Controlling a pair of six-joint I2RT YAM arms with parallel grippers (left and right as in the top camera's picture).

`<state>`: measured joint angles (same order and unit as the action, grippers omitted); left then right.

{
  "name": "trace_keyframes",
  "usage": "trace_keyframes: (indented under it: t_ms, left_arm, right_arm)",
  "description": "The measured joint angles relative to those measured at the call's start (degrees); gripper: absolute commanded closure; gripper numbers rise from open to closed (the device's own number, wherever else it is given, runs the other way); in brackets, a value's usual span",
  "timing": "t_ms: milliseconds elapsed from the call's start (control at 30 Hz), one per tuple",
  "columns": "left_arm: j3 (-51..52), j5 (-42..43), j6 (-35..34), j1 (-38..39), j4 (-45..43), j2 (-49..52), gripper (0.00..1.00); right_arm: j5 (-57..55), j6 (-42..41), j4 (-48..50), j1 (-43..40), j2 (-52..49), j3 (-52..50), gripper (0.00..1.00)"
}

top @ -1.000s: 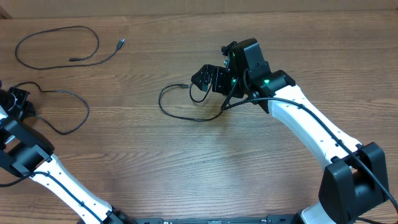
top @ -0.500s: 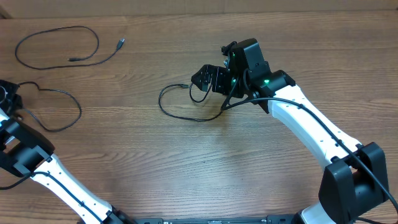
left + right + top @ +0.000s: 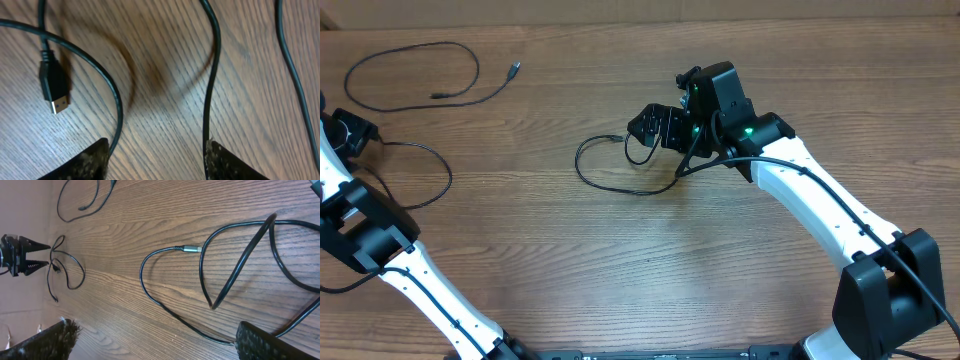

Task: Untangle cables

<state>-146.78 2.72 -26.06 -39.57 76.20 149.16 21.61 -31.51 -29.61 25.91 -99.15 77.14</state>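
Left gripper (image 3: 157, 160), jaws apart and clasping nothing, hovers low over a black cable (image 3: 213, 75) and a gold-tipped plug (image 3: 54, 87) near the left edge of the wooden desk (image 3: 620, 260). Right gripper (image 3: 155, 330), spread wide and empty, hangs above a second looped cable (image 3: 243, 262) at mid-desk. A third cable (image 3: 477, 68) lies apart in the far left corner.

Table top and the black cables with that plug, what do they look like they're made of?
The table top looks like wood or wood-look laminate: brown, with running grain lines and a matte finish. The cables are probably sheathed in rubber or plastic: smooth black with a faint sheen, bending in soft loops. The plug seems to have a black moulded plastic body and a gold-coloured, metal-looking tip.
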Motion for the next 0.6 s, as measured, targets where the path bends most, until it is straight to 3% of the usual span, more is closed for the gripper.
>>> trace_keyframes:
  t_ms: [233,533,600]
  left_arm:
    - [0.0,-4.2,-0.8,-0.6,3.6,0.0,0.31]
    - [0.0,-13.6,-3.6,-7.0,7.4,0.0,0.32]
    - [0.0,-15.1,-3.6,-8.6,7.6,0.0,0.42]
  right_arm:
    - [0.0,0.0,-1.1,0.0,0.0,0.0,0.00]
    - [0.0,0.0,-1.0,0.0,0.0,0.0,0.00]
    - [0.0,0.0,-0.9,0.0,0.0,0.0,0.00]
